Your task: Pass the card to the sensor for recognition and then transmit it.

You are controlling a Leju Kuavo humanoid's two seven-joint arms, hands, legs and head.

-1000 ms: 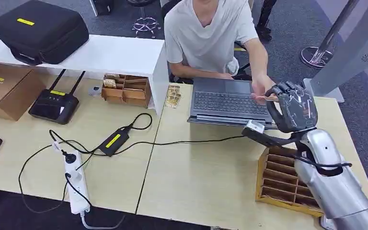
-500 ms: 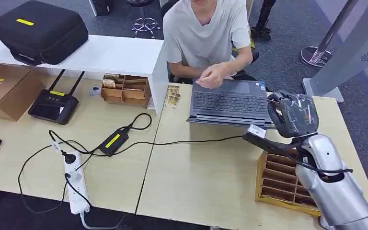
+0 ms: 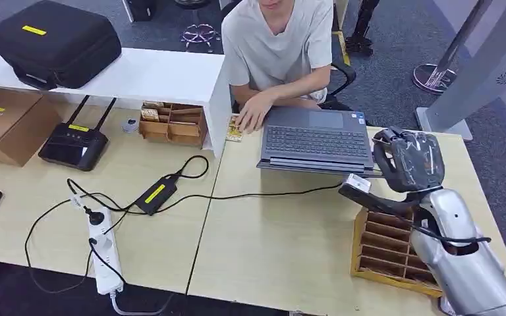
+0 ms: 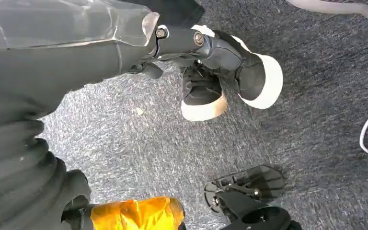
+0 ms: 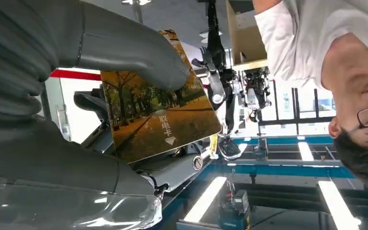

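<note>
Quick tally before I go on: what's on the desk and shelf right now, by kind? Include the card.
Cards in the right hand: 1
Wooden slotted organizers: 2
Laptops: 1
Routers: 1
Power strips: 1
Black cases: 1
Cardboard boxes: 1
Total: 8

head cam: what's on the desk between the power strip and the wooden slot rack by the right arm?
In the head view, between the power strip and the wooden slot rack lies mostly bare desktop. A black cable crosses farther back, toward the laptop.
</note>
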